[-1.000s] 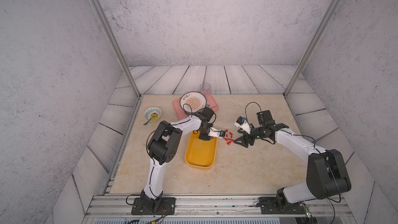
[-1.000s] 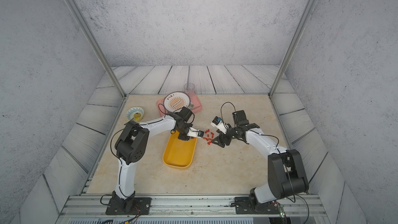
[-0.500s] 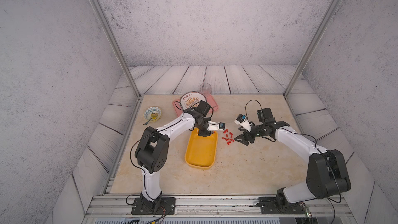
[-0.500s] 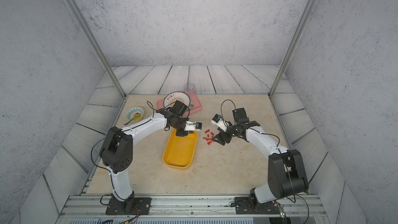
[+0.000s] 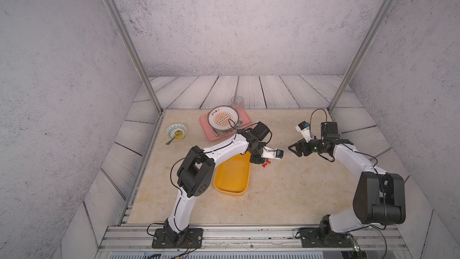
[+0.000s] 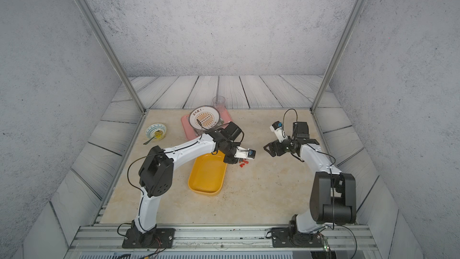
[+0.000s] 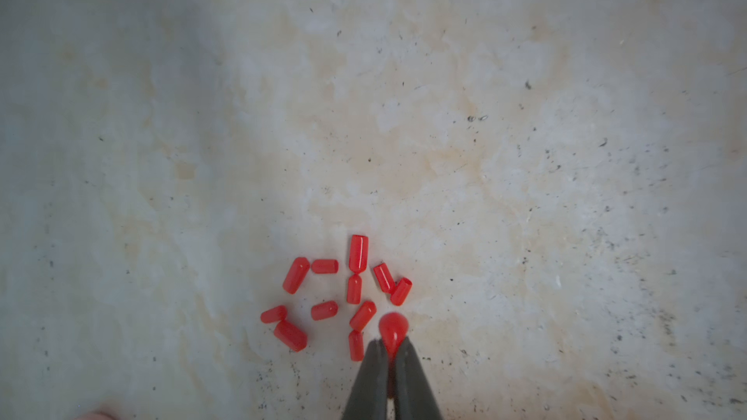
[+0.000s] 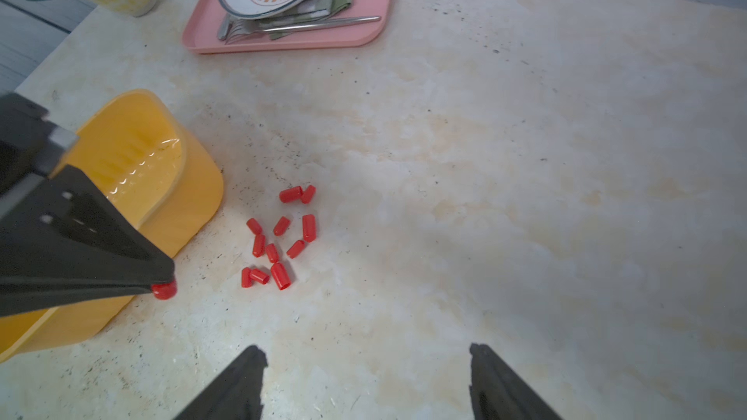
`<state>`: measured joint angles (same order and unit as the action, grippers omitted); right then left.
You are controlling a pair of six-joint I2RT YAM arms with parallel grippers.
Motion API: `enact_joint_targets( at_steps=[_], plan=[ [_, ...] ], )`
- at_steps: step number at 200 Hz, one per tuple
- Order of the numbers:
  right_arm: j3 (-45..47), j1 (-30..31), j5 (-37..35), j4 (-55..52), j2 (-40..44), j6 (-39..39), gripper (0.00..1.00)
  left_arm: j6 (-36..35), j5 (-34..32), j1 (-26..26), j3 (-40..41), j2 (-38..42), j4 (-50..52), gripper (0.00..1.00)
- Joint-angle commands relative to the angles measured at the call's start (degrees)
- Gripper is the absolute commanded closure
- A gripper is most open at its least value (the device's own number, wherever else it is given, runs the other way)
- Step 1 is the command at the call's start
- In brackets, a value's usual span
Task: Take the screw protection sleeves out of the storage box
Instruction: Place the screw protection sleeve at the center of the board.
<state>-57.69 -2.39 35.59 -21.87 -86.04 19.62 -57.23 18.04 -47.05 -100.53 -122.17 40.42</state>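
The yellow storage box (image 5: 231,178) (image 6: 206,176) (image 8: 161,163) lies mid-table and no sleeves show inside it. Several red screw protection sleeves (image 7: 335,292) (image 8: 279,240) (image 5: 266,163) (image 6: 244,163) lie loose on the tabletop just right of the box's far end. My left gripper (image 7: 390,347) hangs well above the table beside this pile, shut on one red sleeve (image 7: 393,327) (image 8: 163,289) that sticks out of its tips. My right gripper (image 8: 368,351) (image 5: 295,148) stands open and empty, raised to the right of the pile.
A pink tray (image 5: 206,133) (image 8: 364,30) at the back holds a patterned plate (image 5: 224,120), cutlery and a green cloth. A clear cup (image 5: 237,103) stands behind it. A small bowl with a spoon (image 5: 176,132) sits at the back left.
My left gripper has come from over the box's far end rightward to the pile. My right gripper has drawn back to the right, away from the pile.
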Motion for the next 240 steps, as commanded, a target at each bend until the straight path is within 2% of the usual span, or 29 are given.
enact_joint_targets(
  at_steps=[1, 49, 89, 203, 240],
  plan=[
    [-1.0, -0.1, -0.7, 0.9, 0.6, -2.4, 0.18, -2.7, -5.9, -0.6, -3.1, -3.5, 5.3, 0.91],
    [-0.9, -0.1, 0.1, 1.1, 0.7, -2.3, 0.18, -3.3, -8.2, -0.9, -5.1, -6.6, 5.0, 0.89],
    [-0.8, -0.2, 0.1, 1.1, 1.0, -2.2, 0.18, -1.7, -7.2, -0.9, -6.0, -5.7, 5.4, 0.78],
    [-1.0, -0.2, -0.3, 0.4, 1.7, -1.4, 0.18, 0.8, -5.0, -0.9, -4.3, 2.0, 7.1, 0.69],
    [-1.4, -0.1, -3.6, 0.2, 2.0, -0.8, 0.18, 5.7, -2.2, 0.4, -2.6, 8.1, 7.7, 0.69]
  ],
)
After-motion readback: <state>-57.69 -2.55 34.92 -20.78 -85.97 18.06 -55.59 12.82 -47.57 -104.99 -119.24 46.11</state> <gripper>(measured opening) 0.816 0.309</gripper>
